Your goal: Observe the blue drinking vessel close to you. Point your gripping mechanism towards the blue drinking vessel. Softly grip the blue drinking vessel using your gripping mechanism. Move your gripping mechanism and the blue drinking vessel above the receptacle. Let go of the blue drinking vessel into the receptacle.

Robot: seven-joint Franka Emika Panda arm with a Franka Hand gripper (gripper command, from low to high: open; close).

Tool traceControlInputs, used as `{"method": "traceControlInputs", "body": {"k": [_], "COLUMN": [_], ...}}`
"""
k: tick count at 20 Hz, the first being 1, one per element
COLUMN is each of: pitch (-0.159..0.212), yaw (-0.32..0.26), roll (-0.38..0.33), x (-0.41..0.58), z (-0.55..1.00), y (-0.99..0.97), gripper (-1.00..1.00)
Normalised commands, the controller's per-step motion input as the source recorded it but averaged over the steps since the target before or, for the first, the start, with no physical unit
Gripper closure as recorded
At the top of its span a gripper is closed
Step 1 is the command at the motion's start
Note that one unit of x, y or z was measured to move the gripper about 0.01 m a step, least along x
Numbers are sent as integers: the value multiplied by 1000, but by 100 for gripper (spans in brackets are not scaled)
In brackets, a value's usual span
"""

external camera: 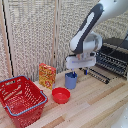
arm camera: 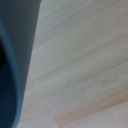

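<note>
Pale wooden tabletop: gripping mechanism sits at blue drinking vessel's rim, fingers wide open; a clumsy squeeze could tip it before the receptacle.

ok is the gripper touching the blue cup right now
Cannot tell. In the exterior view the gripper reaches the blue cup at its rim, but contact isn't plain. The wrist view is too close and blurred.

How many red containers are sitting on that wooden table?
2: the red basket at the exterior view's left, and the small red bowl beside it, in front of the blue cup. Others may be hidden.
</note>
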Motion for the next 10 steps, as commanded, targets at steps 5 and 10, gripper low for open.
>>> {"method": "traceControlInputs", "body": {"k": [5,10], "pitch": [13,0], "yaw": [2,-18], "roll": [-7,0], "x": [0,0], "z": [-188,0], "y": [0,0], "gripper": [100,100]}}
